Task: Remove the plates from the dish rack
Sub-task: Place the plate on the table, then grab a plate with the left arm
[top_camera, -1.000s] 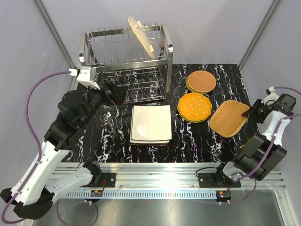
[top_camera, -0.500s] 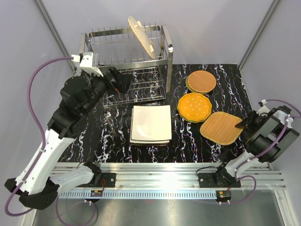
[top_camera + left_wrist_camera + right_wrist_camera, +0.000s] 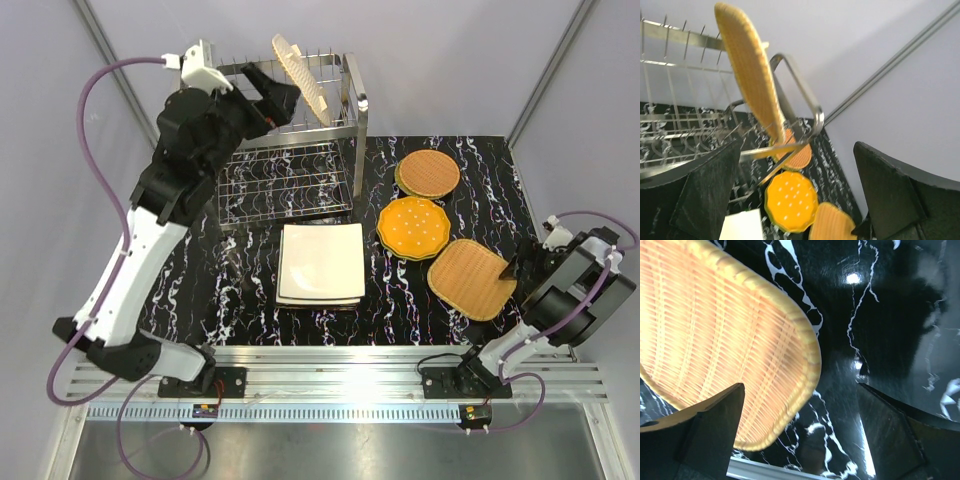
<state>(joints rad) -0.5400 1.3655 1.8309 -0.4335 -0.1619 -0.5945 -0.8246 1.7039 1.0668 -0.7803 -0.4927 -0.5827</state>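
The tall two-tier dish rack of shiny steel wire (image 3: pixel 357 95) stands at the far left of the black, white-veined marble tabletop (image 3: pixel 250 300). One plate is left in it: a tan-orange woven plate (image 3: pixel 300 72), seen edge-on and leaning among the upright prongs near the rack's right end. The left gripper (image 3: pixel 280 88) hovers beside the top tier, its fingers spread wide and holding nothing.

Four lots of plates lie flat on the marble:
- a stack of smooth square cream-white plates (image 3: pixel 321 263) in front of the rack
- a round woven plate (image 3: pixel 428 172) at the far right
- an orange dotted plate with a scalloped green rim (image 3: pixel 413 226) just nearer than that
- a rounded-square woven tan plate (image 3: pixel 470 278) nearest the right gripper (image 3: pixel 520 265)

The left wrist view adds the leaning plate's fine basket weave (image 3: pixel 750 85) and the rack's looped steel end bar, with the black fingers wide on either side of the frame (image 3: pixel 796 150). The right wrist view shows the rounded-square plate's braided rim (image 3: pixel 715 340) on the glossy marble (image 3: pixel 880 315). The right gripper (image 3: pixel 800 405) is released, its fingers wide apart, and the plate's corner lies by one of them.
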